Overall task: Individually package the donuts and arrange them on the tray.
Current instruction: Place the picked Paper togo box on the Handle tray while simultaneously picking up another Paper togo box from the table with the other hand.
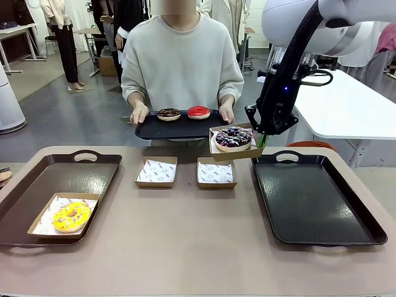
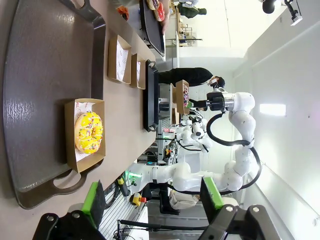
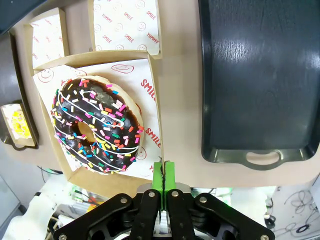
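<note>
Right gripper (image 3: 163, 174), clenched on the box (image 1: 230, 153) rim, holds the sprinkled donut (image 1: 233, 137) aloft beside the right tray's (image 1: 309, 198) far-left corner; left gripper (image 2: 152, 196) released.

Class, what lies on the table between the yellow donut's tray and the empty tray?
Front view: two empty paper-lined boxes, side by side.

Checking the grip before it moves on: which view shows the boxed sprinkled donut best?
The right wrist view: the sprinkled donut sits large in its box, whose edge the right gripper's shut fingers pinch. The front view shows it small, held above the table. The left wrist view shows it far off, edge-on.
</note>
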Available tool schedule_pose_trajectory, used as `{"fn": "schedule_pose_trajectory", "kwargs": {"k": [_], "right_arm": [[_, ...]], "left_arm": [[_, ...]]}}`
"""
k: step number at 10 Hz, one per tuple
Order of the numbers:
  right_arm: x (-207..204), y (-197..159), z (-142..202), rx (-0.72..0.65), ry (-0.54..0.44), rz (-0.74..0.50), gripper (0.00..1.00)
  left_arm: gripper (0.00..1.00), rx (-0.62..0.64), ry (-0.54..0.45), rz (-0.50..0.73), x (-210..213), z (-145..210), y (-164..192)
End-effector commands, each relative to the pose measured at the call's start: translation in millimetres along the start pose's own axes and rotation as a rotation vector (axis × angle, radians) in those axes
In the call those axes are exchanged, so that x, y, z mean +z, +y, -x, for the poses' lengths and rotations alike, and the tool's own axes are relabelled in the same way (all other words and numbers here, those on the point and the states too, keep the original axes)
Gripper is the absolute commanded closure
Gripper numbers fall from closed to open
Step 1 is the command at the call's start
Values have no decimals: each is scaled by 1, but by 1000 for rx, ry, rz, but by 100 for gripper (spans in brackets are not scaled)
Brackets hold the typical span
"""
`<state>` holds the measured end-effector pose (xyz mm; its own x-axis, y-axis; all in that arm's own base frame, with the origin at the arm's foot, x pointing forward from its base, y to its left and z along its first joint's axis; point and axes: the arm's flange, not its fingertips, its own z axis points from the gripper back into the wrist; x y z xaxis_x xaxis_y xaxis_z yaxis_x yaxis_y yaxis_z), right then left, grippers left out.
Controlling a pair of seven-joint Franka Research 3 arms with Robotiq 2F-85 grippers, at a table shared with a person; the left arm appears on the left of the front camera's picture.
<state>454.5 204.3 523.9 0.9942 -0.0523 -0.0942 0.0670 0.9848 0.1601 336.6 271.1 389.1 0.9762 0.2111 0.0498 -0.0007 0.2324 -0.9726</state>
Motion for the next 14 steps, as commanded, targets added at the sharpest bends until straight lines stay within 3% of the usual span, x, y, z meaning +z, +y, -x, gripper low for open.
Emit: {"fn": "schedule_pose_trajectory", "kwargs": {"k": [1,4,5,7,11,14], "right_arm": [[1,-1,2,-1,-1,-7,100],[0,0,0,0,0,0,99],[3,-10,5,74,-4,12,99],[16,-56,11,63,5,6,99],[5,-160,20,16,6,-15,99],[-25,-202,33,13,30,-4,99]], "left_arm": [[0,-6,-1,9,1,3,-1],[0,0,0,0,0,0,0],[0,-23,17,-43,-9,-8,-17],[0,-96,57,-169,-33,-29,-72],[0,-206,129,-403,-125,-73,-162],[0,-282,180,-637,-216,-79,-204]]}}
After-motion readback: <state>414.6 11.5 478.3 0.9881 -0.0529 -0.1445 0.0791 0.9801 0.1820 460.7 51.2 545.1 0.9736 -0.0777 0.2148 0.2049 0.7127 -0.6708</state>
